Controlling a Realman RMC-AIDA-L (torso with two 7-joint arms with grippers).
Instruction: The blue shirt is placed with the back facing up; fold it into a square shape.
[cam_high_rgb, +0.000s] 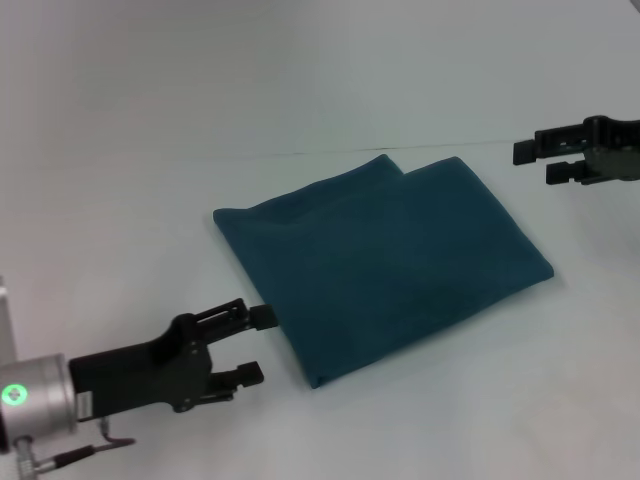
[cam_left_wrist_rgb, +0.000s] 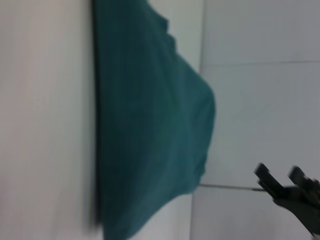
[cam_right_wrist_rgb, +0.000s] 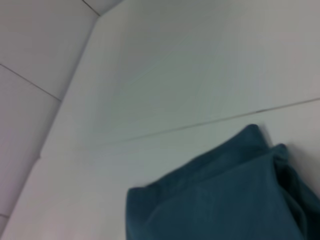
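The blue shirt (cam_high_rgb: 385, 263) lies folded into a rough square in the middle of the white table, plain side up, with layered edges at its far corner. It also fills much of the left wrist view as the blue shirt (cam_left_wrist_rgb: 150, 130), and its far corner shows in the right wrist view as the blue shirt (cam_right_wrist_rgb: 225, 200). My left gripper (cam_high_rgb: 257, 345) hovers open just off the shirt's near-left edge, holding nothing. Off the far-right corner of the cloth, my right gripper (cam_high_rgb: 540, 160) is open and empty; it appears far off in the left wrist view as the right gripper (cam_left_wrist_rgb: 277, 180).
The white table (cam_high_rgb: 150, 150) extends all round the shirt, with a thin seam line running across behind it. A grey wall and floor panels show past the table's edge in the wrist views.
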